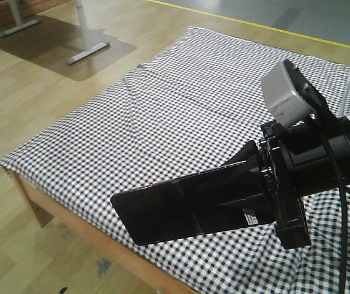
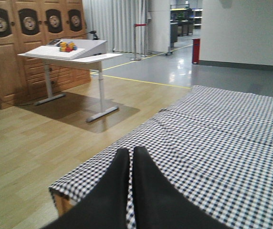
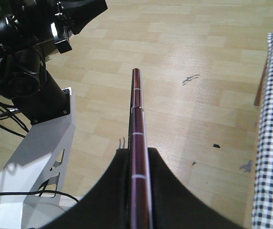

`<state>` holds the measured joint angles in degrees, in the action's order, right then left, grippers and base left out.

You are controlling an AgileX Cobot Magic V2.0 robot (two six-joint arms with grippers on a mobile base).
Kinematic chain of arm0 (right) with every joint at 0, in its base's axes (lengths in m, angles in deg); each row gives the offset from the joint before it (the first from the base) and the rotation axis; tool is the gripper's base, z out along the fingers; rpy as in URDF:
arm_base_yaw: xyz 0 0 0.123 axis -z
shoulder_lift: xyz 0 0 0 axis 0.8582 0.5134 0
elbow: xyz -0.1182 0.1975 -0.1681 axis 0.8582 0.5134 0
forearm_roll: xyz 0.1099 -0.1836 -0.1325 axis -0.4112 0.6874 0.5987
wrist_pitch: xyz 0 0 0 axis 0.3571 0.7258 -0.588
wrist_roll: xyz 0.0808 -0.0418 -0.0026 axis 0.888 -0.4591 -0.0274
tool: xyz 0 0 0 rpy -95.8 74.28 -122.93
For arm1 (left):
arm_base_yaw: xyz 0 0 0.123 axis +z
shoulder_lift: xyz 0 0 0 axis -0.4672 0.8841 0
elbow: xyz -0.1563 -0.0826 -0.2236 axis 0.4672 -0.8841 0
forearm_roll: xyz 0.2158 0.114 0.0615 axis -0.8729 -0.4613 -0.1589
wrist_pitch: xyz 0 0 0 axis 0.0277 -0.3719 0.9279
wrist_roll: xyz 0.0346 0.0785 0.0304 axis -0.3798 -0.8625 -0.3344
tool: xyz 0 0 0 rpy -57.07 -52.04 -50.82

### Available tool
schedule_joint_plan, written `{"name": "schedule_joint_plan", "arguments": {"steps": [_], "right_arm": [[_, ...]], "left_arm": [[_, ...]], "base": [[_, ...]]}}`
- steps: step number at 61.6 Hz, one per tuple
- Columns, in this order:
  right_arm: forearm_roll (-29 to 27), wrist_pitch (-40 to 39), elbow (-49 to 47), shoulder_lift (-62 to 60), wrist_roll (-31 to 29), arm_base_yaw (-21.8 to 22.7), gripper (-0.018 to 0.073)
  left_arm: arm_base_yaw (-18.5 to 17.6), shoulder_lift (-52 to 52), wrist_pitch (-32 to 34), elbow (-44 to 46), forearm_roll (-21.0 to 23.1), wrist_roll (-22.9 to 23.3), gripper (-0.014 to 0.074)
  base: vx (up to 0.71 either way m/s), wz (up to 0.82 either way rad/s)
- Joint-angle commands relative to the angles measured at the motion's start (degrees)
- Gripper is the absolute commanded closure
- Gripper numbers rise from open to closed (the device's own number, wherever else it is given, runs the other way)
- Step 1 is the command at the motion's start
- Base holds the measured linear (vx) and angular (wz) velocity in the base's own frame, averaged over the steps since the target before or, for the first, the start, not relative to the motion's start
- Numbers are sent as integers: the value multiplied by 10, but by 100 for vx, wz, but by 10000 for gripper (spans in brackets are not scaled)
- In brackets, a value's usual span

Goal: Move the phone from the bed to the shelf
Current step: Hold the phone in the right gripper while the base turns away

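Observation:
My right gripper is shut on the phone, a glossy black slab held on edge in the air over the floor in front of the bed. A small white label shows near the gripped end. From the right wrist the phone appears edge-on, its pinkish rim clamped between the dark fingers above the wooden floor, with the bed at the right border. My left gripper hovers shut and empty over the floor in front of the gingham bed. The shelf is out of view.
A white height-adjustable desk stands on the wood floor left of the bed, its feet visible from the front view. Wooden cabinets line the far wall. The robot's white base and a black arm are left of the phone.

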<state>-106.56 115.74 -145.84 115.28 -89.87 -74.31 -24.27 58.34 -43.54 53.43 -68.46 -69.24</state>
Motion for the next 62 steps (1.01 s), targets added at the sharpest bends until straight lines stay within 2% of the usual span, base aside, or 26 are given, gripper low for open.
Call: {"name": "schedule_joint_plan", "arguments": {"steps": [1, 62], "right_arm": [[-48, 39, -15, -15, 1, -1, 561], [-48, 39, -15, -15, 1, -1, 561]], "left_arm": [[-4, -4, 41, 14, 6, 5, 595], [-4, -4, 41, 14, 6, 5, 595]], "base": [[-8, 32], [-11, 42]]}}
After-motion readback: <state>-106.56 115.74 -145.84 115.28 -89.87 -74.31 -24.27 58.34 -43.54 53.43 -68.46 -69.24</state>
